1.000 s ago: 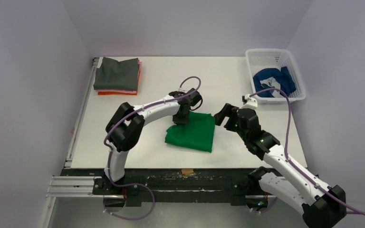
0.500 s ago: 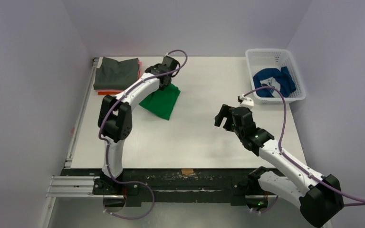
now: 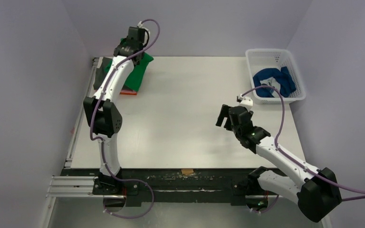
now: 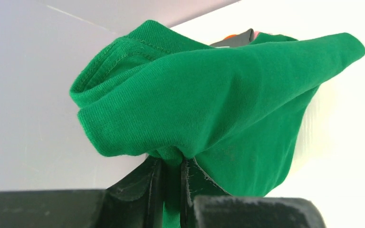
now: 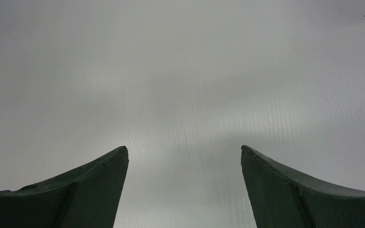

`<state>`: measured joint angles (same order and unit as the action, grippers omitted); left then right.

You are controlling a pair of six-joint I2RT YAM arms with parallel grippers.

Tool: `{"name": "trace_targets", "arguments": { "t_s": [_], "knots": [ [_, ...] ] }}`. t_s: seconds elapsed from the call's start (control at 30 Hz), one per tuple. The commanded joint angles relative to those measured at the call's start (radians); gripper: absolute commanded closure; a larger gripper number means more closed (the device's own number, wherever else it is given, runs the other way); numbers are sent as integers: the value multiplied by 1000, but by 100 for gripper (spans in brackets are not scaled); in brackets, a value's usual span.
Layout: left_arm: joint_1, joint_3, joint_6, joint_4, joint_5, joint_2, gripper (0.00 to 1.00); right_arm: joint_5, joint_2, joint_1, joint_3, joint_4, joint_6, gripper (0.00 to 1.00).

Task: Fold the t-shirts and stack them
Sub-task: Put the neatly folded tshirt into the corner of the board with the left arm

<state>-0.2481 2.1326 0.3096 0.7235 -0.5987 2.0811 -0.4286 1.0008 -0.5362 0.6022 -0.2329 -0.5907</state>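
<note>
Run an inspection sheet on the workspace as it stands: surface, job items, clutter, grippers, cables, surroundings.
Surface: white table, bare in the middle; small brown patch at the near edge.
Job's things: green t-shirt bunched over the stack of folded t-shirts at the far left corner, contact cannot be told; blue t-shirt crumpled in the basket.
Clutter: white lattice basket, far right corner.
Grippers: left gripper shut on the green t-shirt; right gripper open, empty, above bare table.
Cables: purple cables loop along both arms; no snag seen.
Surroundings: plain pale walls; metal rail along the left edge.
</note>
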Motion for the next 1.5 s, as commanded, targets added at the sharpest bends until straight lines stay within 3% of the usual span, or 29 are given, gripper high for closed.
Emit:
{"name": "trace_targets", "arguments": {
  "t_s": [0.0, 0.23, 0.53, 0.77, 1.0, 1.03, 1.07, 1.1, 1.13, 1.17, 1.2, 1.33, 1.47],
  "knots": [
    [19, 107, 45, 6, 63, -39, 100, -38, 14, 2, 42, 15, 14, 13],
    [78, 194, -42, 47, 185, 11, 100, -54, 34, 1, 50, 5, 19, 13],
    [161, 193, -57, 59, 236, 122, 100, -63, 100, 1, 67, -5, 16, 13],
    [235, 309, -45, 46, 226, 239, 100, -69, 171, 2, 94, -32, 13, 14],
    [305, 333, -62, 1, 201, 291, 87, -108, 231, 1, 117, -43, 14, 14],
    [315, 337, -81, 1, 199, 295, 80, -110, 238, 1, 123, -53, 13, 14],
    [325, 339, -106, 1, 194, 296, 66, -112, 245, 1, 128, -58, 12, 14],
    [333, 339, -132, -1, 188, 294, 40, -111, 249, 1, 132, -60, 11, 14],
    [341, 339, -158, -3, 183, 291, 22, -110, 251, 1, 134, -62, 9, 14],
    [347, 339, -185, -6, 176, 284, 8, -109, 251, 2, 134, -63, 8, 14],
    [349, 338, -209, -8, 168, 274, 1, -109, 249, 1, 134, -64, 7, 14],
    [357, 319, -376, -5, 180, 204, 0, -115, 226, 1, 125, -59, 5, 14],
    [359, 154, -470, -100, 446, 92, 0, -122, 219, 2, 124, -55, 5, 14]
  ]
}}
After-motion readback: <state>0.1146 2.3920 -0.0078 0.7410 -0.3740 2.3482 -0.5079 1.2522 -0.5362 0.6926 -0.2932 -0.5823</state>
